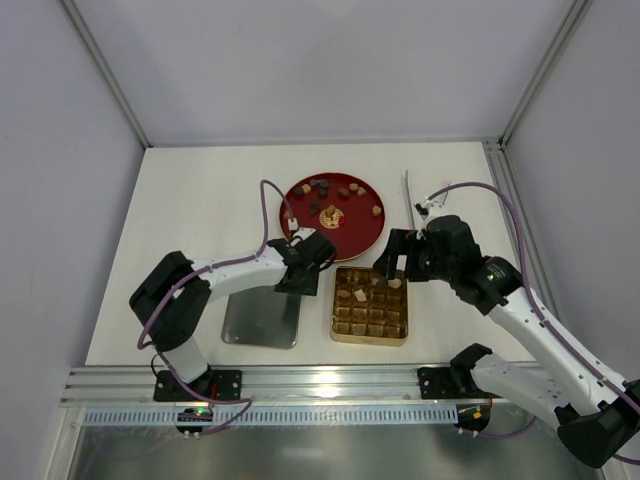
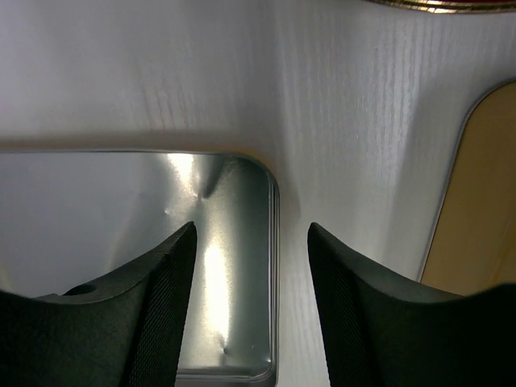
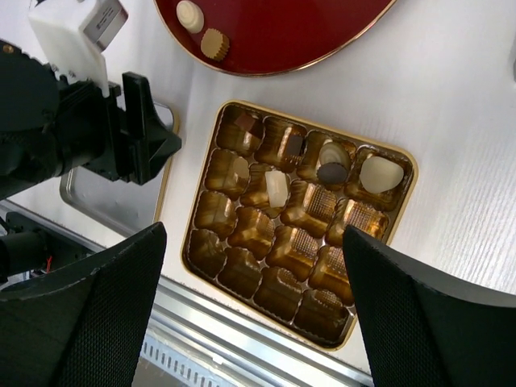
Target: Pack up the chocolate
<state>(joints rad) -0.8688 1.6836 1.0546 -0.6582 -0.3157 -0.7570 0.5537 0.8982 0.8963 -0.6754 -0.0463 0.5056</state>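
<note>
Left gripper (image 2: 251, 234) jaws apart, empty, over corner of flat silver metal lid (image 2: 97, 210). Right gripper (image 3: 254, 234) jaws wide, empty, above gold gridded tin (image 3: 242, 274). Bite-size tan, brown, cream chocolate pieces (image 1: 336, 214) mostly on round red plate (image 1: 360, 235), few in cells. Risk: crowded arms could clash, jolting tin.

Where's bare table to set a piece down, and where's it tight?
Bare table left of the red plate, beyond the metal lid; also the strip behind the plate. Tight: between plate and gold tin, where both arms' jaws hang.

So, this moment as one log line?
left gripper: open, over tray | right gripper: open, over tin | chocolate: some packed, rest on plate
</note>
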